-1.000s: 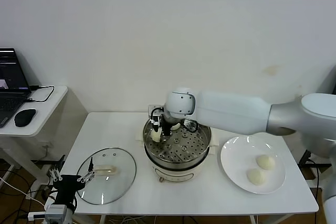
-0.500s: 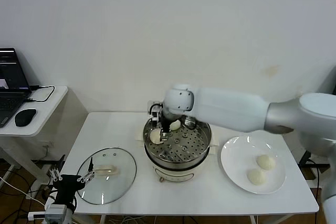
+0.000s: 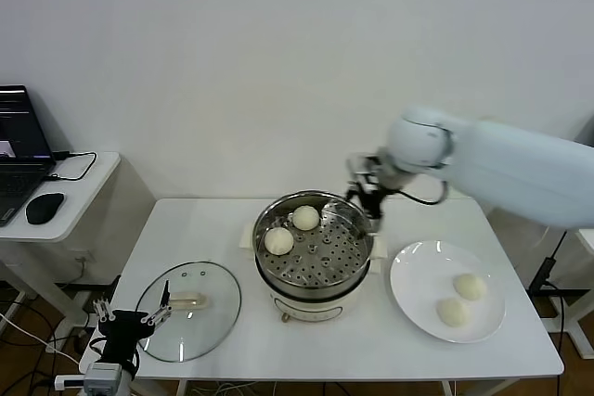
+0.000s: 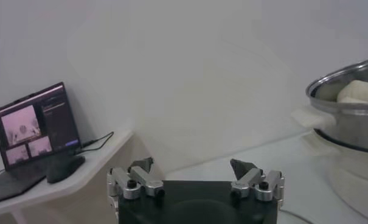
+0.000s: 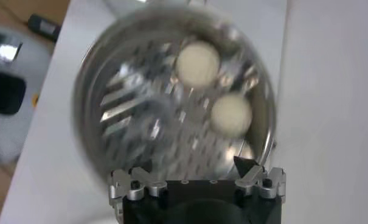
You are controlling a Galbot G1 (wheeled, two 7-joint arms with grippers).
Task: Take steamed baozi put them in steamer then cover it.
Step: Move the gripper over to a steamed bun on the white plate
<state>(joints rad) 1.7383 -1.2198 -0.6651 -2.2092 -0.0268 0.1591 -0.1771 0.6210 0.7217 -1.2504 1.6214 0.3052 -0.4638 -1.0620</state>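
**Two baozi in the steamer, two left on the plate**

The right claw (image 3: 365,195) hangs above the far right rim of the steamer (image 3: 314,249), its fingers spread and holding nothing. Two steamed baozi (image 3: 305,217) (image 3: 278,240) sit on the perforated floor of the steel basket, near each other toward its left side. The other two baozi (image 3: 468,287) (image 3: 452,312) lie close together on the white plate (image 3: 418,275), to the right of the steamer on the table (image 3: 371,340). The glass lid (image 3: 188,311) lies flat on the table to the steamer's left, its cream handle upward. The left claw (image 4: 194,176) waits well above the table's front left corner, open and empty.

The buns look soft and light, with smooth skin that would dent or tear under a hard pinch. A gentle hold across the widest part, from above, seems safest. The lid is likely heavier, and its handle is the natural place to grip.
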